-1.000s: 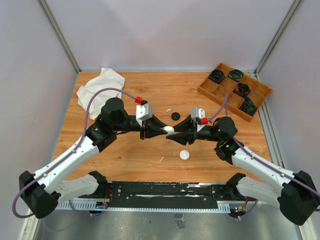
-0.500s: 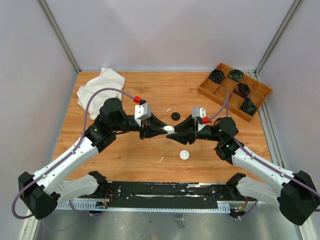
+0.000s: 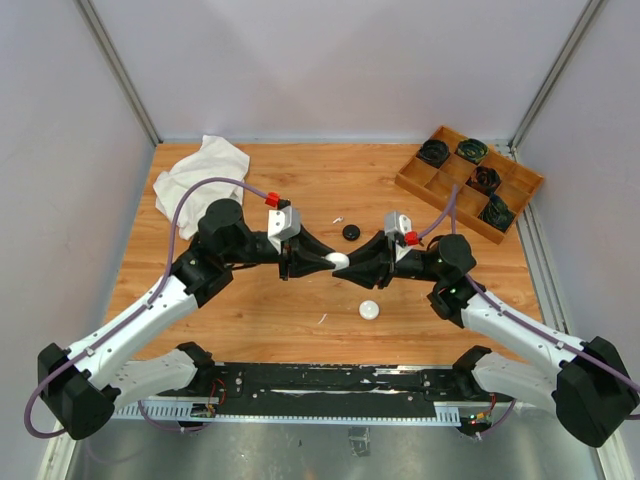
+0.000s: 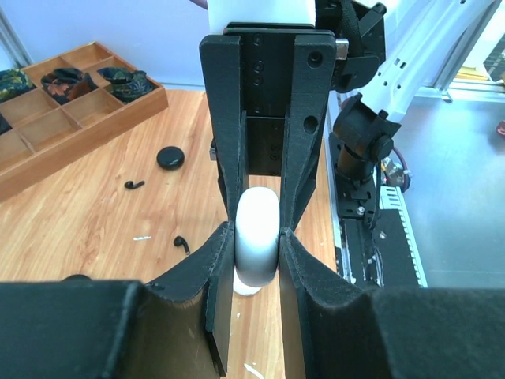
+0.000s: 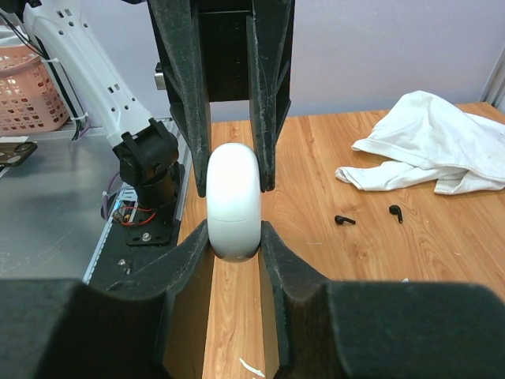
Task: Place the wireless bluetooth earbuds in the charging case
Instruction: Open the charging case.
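Both grippers meet over the middle of the table on a white round charging case [image 3: 338, 260], held on edge and closed. My left gripper [image 4: 256, 237] is shut on one end of the case [image 4: 257, 229]. My right gripper [image 5: 234, 233] presses both fingers on the other end of the case [image 5: 233, 197]. Two black earbuds [image 4: 134, 185] [image 4: 182, 244] lie on the wood in the left wrist view. The right wrist view shows them as one black earbud [image 5: 344, 219] and a second [image 5: 395, 212] near the cloth.
A black round case [image 3: 351, 232] lies just beyond the grippers and a white round case [image 3: 369, 309] in front of them. A wooden compartment tray [image 3: 420, 188] with dark items sits at the back right. A white cloth [image 3: 200, 170] lies at the back left.
My right gripper's fingers have closed in on the white case. Both arms have barely shifted, and the left grip is unchanged.
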Available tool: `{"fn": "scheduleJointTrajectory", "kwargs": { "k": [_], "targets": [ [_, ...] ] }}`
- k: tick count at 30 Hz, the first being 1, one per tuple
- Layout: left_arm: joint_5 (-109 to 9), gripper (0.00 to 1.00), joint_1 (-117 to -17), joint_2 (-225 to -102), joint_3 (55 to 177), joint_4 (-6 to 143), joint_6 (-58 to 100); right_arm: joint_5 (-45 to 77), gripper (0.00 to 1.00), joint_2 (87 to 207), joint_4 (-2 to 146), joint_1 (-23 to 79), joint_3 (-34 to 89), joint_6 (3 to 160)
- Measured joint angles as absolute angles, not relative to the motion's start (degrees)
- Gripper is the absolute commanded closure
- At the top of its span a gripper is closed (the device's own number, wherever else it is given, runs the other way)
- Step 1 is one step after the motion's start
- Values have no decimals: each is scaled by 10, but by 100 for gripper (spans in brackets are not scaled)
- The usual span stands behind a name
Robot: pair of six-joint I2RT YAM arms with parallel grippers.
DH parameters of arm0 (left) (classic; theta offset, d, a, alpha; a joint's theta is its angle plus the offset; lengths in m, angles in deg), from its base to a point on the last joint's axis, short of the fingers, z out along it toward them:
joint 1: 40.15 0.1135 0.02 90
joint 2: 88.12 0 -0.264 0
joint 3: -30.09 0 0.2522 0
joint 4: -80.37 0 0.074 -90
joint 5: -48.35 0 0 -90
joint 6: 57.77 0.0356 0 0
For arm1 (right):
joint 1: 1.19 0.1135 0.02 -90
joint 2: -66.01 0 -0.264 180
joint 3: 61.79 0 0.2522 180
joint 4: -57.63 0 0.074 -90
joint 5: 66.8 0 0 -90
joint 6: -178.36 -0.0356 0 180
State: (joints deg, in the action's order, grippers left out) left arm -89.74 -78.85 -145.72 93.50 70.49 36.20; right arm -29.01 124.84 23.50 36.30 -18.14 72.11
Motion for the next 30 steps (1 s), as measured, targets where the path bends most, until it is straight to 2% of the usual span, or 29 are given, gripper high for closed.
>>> {"fn": "scheduleJointTrajectory", "kwargs": {
  "k": [5,10,16,30],
  "targets": [
    [-884,56,-789,-1453,928,713,345,-291,96,1248,229,363,-185,718],
    [-858,43,-789,-1448,924,720,333,-293,97,1248,219,363,-186,716],
    [-828,37,-789,-1446,920,722,324,-293,98,1248,219,363,-187,716],
    [-775,32,-790,-1446,929,705,305,-290,99,1249,224,354,-189,719]
  ]
}}
